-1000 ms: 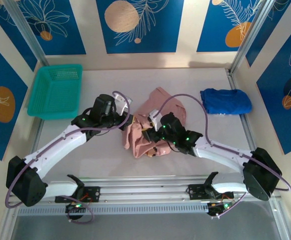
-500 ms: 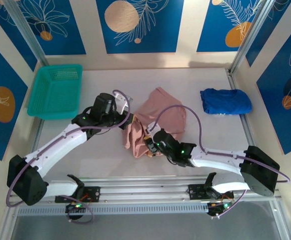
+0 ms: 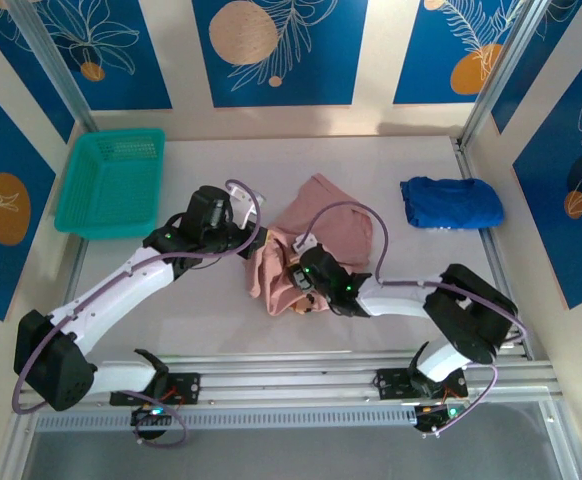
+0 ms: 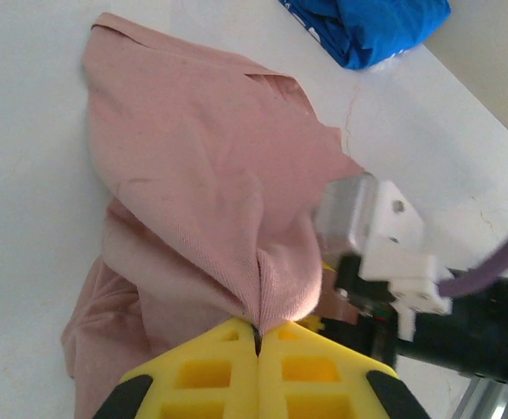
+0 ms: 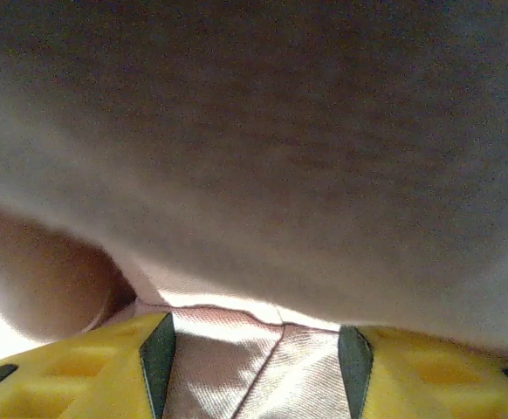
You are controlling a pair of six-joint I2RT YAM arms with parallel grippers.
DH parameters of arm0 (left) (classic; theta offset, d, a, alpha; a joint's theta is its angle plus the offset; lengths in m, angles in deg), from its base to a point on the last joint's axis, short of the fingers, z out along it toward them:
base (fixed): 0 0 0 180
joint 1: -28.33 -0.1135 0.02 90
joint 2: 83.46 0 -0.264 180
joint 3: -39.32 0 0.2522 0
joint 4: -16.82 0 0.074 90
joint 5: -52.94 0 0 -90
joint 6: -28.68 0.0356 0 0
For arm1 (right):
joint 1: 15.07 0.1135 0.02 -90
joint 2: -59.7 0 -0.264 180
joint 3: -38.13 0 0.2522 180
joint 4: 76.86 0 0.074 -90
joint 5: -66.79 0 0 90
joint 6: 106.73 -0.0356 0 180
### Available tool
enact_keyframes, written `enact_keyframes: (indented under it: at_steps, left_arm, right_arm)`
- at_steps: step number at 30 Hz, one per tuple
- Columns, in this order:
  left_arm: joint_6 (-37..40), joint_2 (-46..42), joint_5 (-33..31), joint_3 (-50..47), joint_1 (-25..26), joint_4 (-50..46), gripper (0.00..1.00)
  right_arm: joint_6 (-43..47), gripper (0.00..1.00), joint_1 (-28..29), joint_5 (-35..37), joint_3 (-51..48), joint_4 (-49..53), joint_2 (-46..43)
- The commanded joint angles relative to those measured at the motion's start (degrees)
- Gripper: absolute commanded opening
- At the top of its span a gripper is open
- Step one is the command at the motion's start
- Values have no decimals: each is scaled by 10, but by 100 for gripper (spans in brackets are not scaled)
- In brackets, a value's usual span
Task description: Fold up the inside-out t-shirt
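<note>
The inside-out t-shirt (image 3: pixel 326 225), salmon pink, lies crumpled at the table's middle. My left gripper (image 3: pixel 254 243) is at its left edge. In the left wrist view the yellow fingers (image 4: pixel 210 375) of that gripper (image 4: pixel 258 330) are shut on a raised fold of the t-shirt (image 4: pixel 193 157). My right gripper (image 3: pixel 301 275) is pushed into the shirt's near side, partly under the cloth. Seen from the right wrist, the right gripper (image 5: pixel 254 349) stands open with pink cloth (image 5: pixel 254 131) lying between the fingers and draped low over them.
A teal basket (image 3: pixel 111 185) stands at the back left. A folded royal-blue garment (image 3: pixel 451 202) lies at the back right, also in the left wrist view's top edge (image 4: pixel 367 26). The right arm's white wrist (image 4: pixel 381 244) sits close beside the left gripper.
The right arm has folded in and slid left, its gripper dropping lower into the shirt at about the same spot. The shirt's far part has spread flatter. The left gripper has held still.
</note>
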Motion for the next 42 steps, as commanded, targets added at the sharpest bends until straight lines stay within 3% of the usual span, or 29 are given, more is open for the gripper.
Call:
enact_keyframes:
  at_steps: [1,7,11,14,18,22,28,37,42]
  left_arm:
    - [-3,-5,9,14,-7,-6,0]
    - [1,-6,-4,10,-8,-11,0]
    - [1,-2,-15,10,-9,-11,0]
    - [-3,0,-38,12,-11,-18,0]
    - [-6,3,-58,13,-12,-20,0]
    - [-6,8,-18,16,-11,-8,0]
    - [-6,18,74,19,-12,17,0]
    - [-11,24,88,26,-11,20,0]
    - [-13,23,86,28,-11,17,0]
  right_arm:
    - [19,53,-15,3,38,-61,22]
    - [7,32,-30,-29,37,-67,13]
    - [-8,10,-39,-77,22,-60,-19]
    - [-18,0,-50,-132,-1,-44,-69]
    - [-37,0,-72,-201,-34,5,-149]
    - [-54,0,-97,-218,-66,61,-218]
    - [-63,22,-115,-171,-88,117,-247]
    - [-2,45,-41,-98,-89,93,-253]
    - [15,64,-7,-50,-72,73,-236]
